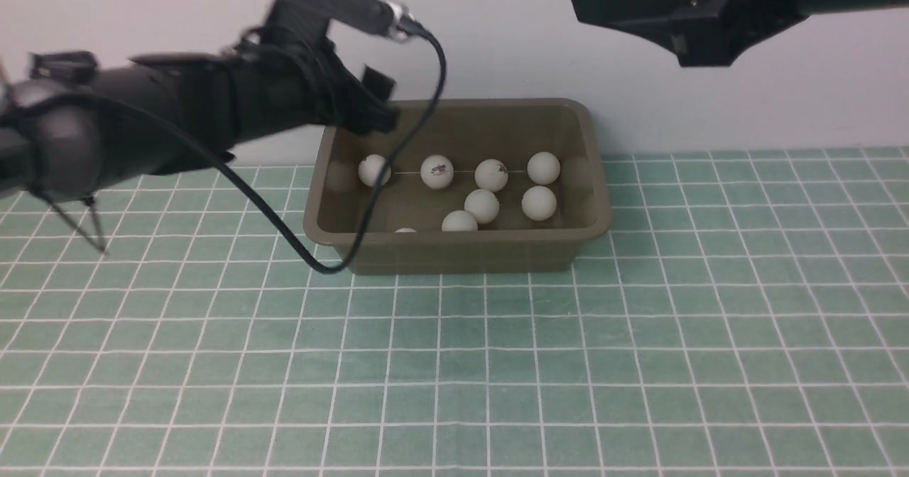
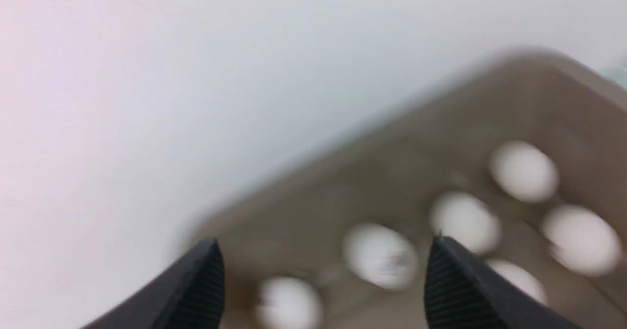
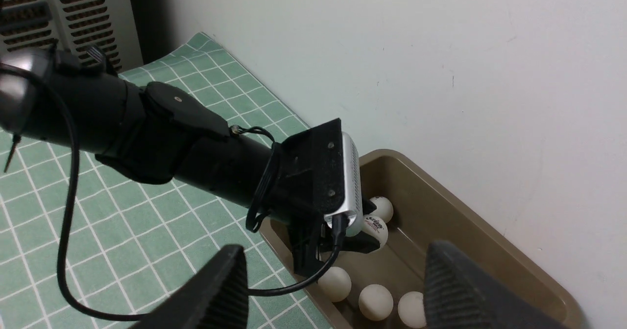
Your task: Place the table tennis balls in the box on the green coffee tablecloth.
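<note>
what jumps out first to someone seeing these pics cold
The olive-brown box at the far middle of the green checked tablecloth, against the wall, catches the eye with white table tennis balls scattered inside. The left pincer hangs open over the box's left end, empty. The right pincer is raised off to the right, jaws apart, holding nothing.

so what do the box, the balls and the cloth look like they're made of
The box: likely moulded plastic, olive-brown, slightly glossy, with rounded corners and a flared rim. The table tennis balls: thin matte white plastic by the look, some with a dark printed logo. The tablecloth: mint-green with a white grid; it lies flat, fabric or vinyl, unclear which.
</note>
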